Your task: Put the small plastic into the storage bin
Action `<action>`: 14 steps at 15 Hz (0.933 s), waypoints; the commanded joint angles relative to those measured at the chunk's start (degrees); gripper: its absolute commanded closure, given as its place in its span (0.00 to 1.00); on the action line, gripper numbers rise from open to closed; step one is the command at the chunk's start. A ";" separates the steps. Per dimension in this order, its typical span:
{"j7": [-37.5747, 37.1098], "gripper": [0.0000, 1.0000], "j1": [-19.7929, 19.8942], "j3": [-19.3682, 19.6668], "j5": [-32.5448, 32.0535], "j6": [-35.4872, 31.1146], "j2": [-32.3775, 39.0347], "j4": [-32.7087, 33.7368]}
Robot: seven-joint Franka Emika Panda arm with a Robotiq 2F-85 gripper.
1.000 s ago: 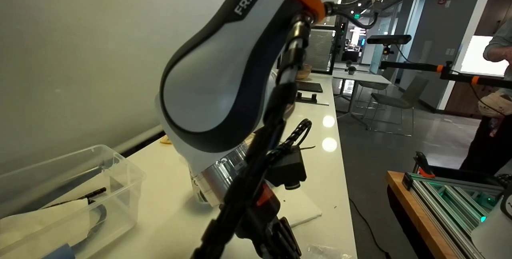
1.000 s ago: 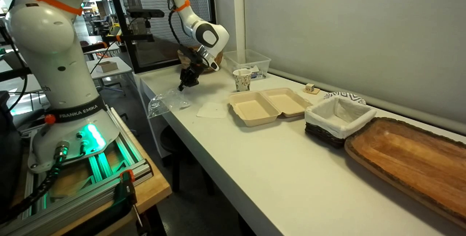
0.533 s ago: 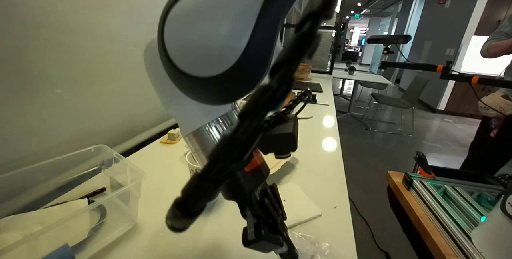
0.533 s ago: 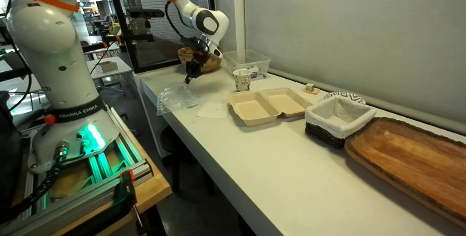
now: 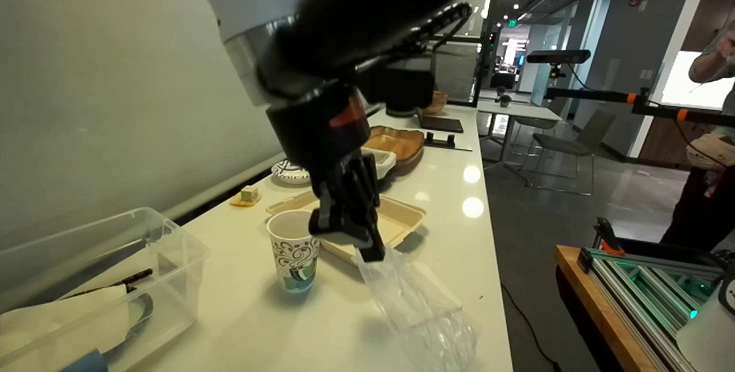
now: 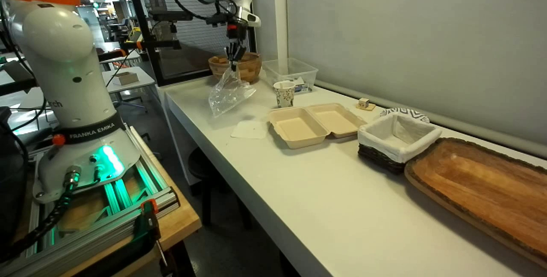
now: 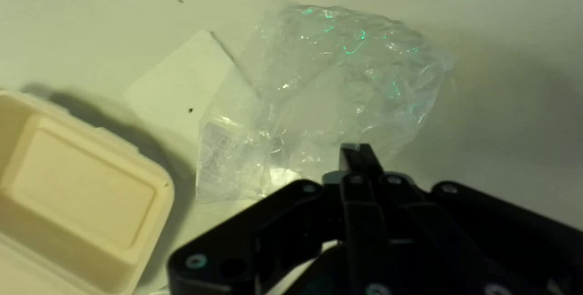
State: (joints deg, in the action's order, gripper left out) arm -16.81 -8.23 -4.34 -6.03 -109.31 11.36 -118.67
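Observation:
The small plastic is a clear, crinkled bag; it shows in both exterior views (image 5: 416,309) (image 6: 228,95) and in the wrist view (image 7: 328,90). My gripper (image 5: 372,252) is shut on its upper end, and the bag hangs below the fingertips. The gripper also shows in the other views (image 6: 233,66) (image 7: 357,149). In an exterior view the bag hangs over the white counter near its front edge. The storage bin, a clear plastic box (image 5: 186,286) (image 6: 310,81), stands against the wall, apart from the gripper. It holds papers, a dark pen-like item and something blue.
A patterned paper cup (image 5: 294,257) (image 6: 284,95) stands between the gripper and the bin. An open tan takeout box (image 6: 299,127) (image 7: 86,190) and a white napkin (image 6: 249,130) lie nearby. A wooden bowl (image 6: 251,68), a lined basket (image 6: 393,134) and a wooden tray (image 6: 483,183) stand farther along.
My gripper has risen from the counter near its edge and moved toward the wall. The plastic bag has been lifted with it, from lying at the counter edge to hanging.

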 commanded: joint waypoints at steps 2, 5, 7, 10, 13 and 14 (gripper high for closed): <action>-1.31 0.99 0.22 0.08 -2.24 0.16 -2.65 -0.45; -1.70 1.00 0.29 0.14 -2.68 0.16 -3.67 -1.37; -3.82 1.00 0.22 0.85 -7.65 0.00 -3.37 -0.26; -4.76 1.00 -0.35 1.08 -17.96 -0.93 -2.05 4.55; -6.41 1.00 -1.20 0.89 -26.29 -1.42 -0.90 10.25; -7.14 1.00 -1.41 0.86 -28.74 -2.30 -0.62 12.04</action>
State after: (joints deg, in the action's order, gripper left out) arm -21.11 -8.48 -3.37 -28.17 -110.15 8.70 -111.72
